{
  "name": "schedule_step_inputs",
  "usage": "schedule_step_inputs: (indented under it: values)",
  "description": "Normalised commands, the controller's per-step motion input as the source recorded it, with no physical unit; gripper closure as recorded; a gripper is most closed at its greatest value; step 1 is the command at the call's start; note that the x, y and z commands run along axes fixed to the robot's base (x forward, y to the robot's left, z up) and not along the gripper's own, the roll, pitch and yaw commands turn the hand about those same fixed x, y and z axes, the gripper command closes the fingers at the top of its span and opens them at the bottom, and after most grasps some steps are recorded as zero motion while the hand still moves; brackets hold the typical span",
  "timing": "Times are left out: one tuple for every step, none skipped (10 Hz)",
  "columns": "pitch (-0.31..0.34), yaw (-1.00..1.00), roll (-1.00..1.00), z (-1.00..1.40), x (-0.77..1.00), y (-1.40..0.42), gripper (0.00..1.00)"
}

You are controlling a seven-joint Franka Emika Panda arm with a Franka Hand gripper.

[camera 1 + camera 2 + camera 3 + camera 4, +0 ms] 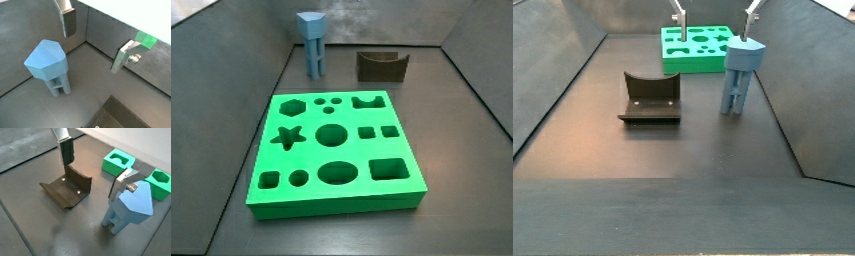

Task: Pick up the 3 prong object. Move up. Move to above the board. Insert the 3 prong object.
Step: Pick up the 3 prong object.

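Gripper [93, 170] raised, fingers [67, 152] spread wide, empty

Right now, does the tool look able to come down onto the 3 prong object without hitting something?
Probably not. The tool hangs open off to one side of the 3 prong object, which stands upright and alone on the floor. The dark brown block sits apart beside it, and the board lies behind, but one finger would come down on the object itself.

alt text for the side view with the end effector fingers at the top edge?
The blue-grey 3 prong object stands upright on the dark floor, the open end effector above and to the left of it, holding nothing. A dark brown notched block sits beside it; the green board lies behind.
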Motion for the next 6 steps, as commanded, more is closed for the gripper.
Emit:
schedule_step_inputs:
  values:
    - [0.000,-0.16,0.00,0.00,0.00,0.00,0.00]
    - [-0.011,-0.33,0.00,0.00,-0.07,0.00,0.00]
    - [0.000,-0.48,0.00,0.00,-0.03,0.00,0.00]
    - [-0.004,-0.73,0.00,0.06,-0.09,0.05,0.00]
    - [-0.023,-0.86,0.02,0.09,-0.17,0.04,0.00]
    - [-0.020,-0.92,0.02,0.09,-0.13,0.00,0.00]
